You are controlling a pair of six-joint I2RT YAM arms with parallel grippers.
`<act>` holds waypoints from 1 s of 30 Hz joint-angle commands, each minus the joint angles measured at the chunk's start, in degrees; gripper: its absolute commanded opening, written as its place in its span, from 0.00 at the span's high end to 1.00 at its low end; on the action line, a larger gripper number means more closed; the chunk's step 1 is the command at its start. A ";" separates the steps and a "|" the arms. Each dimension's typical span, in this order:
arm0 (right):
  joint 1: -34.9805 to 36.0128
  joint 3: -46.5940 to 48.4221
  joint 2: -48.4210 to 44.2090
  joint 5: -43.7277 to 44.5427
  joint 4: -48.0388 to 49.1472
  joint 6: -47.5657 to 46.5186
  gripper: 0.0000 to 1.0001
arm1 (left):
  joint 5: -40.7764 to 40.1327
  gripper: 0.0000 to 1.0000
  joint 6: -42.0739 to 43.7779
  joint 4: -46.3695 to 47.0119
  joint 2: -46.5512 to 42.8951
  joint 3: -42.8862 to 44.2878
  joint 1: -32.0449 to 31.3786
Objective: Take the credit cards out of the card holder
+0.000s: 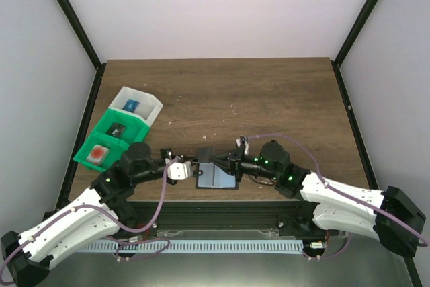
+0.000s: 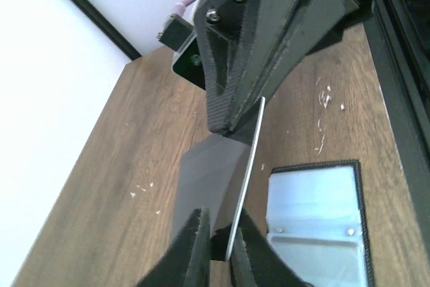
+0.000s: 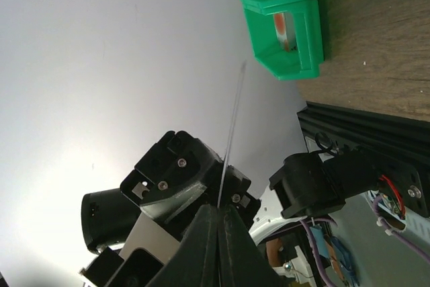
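The card holder (image 1: 218, 179) lies open on the table near the front edge, with grey-blue panels and a black rim; it also shows in the left wrist view (image 2: 314, 220). My right gripper (image 1: 211, 159) is high above the table, shut on a thin credit card (image 3: 232, 122) that I see edge-on. In the left wrist view the card (image 2: 250, 156) runs from the right gripper's fingers (image 2: 232, 92) down into my left gripper (image 2: 220, 243). The left jaws stand a little apart around the card's end, with a gap on one side. My left gripper (image 1: 183, 170) is left of the holder.
A row of two green bins (image 1: 107, 140) and a white bin (image 1: 138, 103) stands at the left, each with a small card inside; the near one looks reddish (image 1: 99, 154). The green bins also show in the right wrist view (image 3: 285, 25). The black frame rail (image 1: 222, 208) runs along the front edge.
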 commanded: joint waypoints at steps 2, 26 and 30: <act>-0.30 1.85 0.35 -2.58 3.56 0.28 1.00 | -2.16 1.00 1.53 2.44 -3.15 -1.51 -0.14; -0.29 -5.08 -12.01 2.93 -2.60 -18.30 0.00 | -18.01 1.00 -40.45 10.93 4.63 4.89 12.88; -0.28 -7.76 -17.00 5.10 -5.19 -18.22 0.00 | -23.29 1.00 -51.25 11.89 7.62 5.97 20.88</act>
